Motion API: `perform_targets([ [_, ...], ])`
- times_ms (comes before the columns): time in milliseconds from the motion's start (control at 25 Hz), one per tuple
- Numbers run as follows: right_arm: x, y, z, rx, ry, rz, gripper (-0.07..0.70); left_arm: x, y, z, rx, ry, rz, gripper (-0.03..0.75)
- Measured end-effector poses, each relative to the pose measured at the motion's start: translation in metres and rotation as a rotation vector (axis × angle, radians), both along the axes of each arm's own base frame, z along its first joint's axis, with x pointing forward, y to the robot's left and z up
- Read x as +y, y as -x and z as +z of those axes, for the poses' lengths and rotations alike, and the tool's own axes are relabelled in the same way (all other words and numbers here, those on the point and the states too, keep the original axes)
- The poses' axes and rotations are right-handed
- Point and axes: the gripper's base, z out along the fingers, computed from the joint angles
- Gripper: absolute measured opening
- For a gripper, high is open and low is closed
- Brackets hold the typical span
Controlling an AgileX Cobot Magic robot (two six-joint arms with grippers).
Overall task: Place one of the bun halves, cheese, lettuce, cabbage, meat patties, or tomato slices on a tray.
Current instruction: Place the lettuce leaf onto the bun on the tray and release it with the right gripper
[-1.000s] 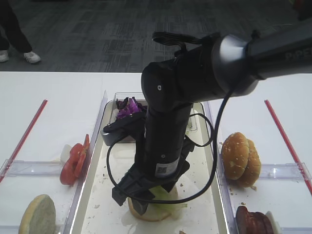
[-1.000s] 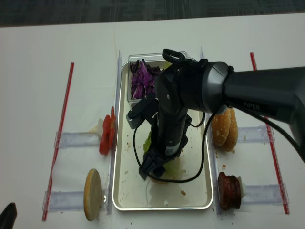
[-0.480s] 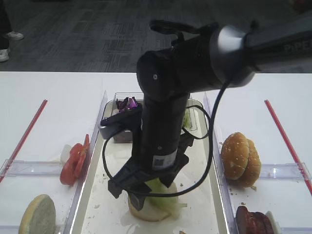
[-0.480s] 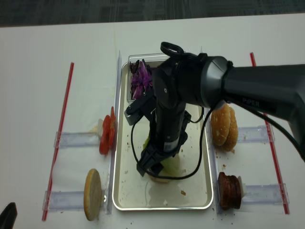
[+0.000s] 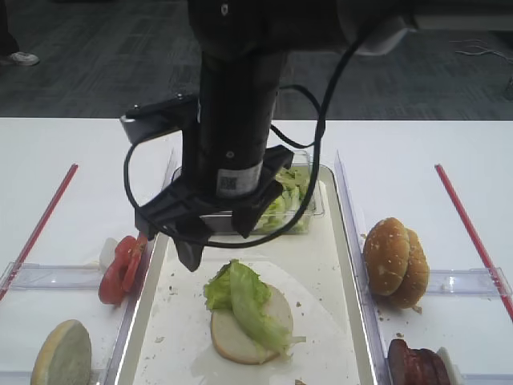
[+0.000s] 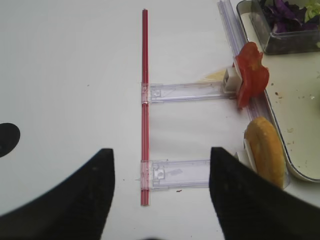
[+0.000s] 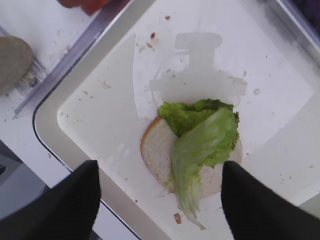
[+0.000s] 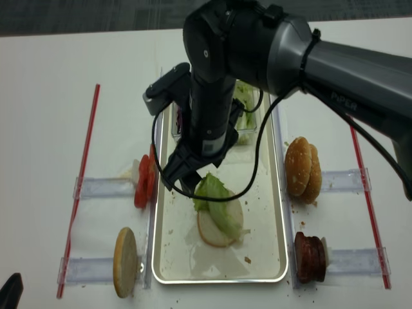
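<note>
A pale flat bun half (image 5: 232,338) lies on the tray (image 5: 346,265) with a green lettuce leaf (image 5: 247,298) draped over it. My right gripper (image 5: 215,241) hangs open and empty above them, toward the tray's left rim. From the right wrist, its dark fingers (image 7: 70,205) frame the lettuce (image 7: 205,140) and bun half (image 7: 157,150) below. Off to the left, my left gripper (image 6: 161,160) stands open over bare table. Tomato slices (image 5: 120,269) and another bun half (image 5: 60,353) stand left of the tray. Purple cabbage (image 6: 285,12) fills a tub. I cannot make out cheese.
Sesame buns (image 5: 394,261) and meat patties (image 5: 417,365) stand on clear holders right of the tray. A clear tub of lettuce (image 5: 287,196) sits at the tray's far end. Red sticks (image 5: 40,224) (image 5: 473,233) lie along both sides of the white table.
My right gripper has lifted off the bun half and moved back and left. The lettuce now lies uncovered on the bun.
</note>
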Motion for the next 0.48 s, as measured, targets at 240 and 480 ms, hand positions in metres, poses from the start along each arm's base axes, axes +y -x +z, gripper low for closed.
perform_targets([
  [240,0.0027,-0.0026,0.0092,-0.02,-0.022,-0.003,0.513,0.0,0.0,0.0,0.0,0.0,0.0,0.421],
  [480,0.0026,-0.0024,0.0094,-0.017,-0.02,-0.004,0.512,0.0,0.0,0.0,0.0,0.0,0.0,0.421],
])
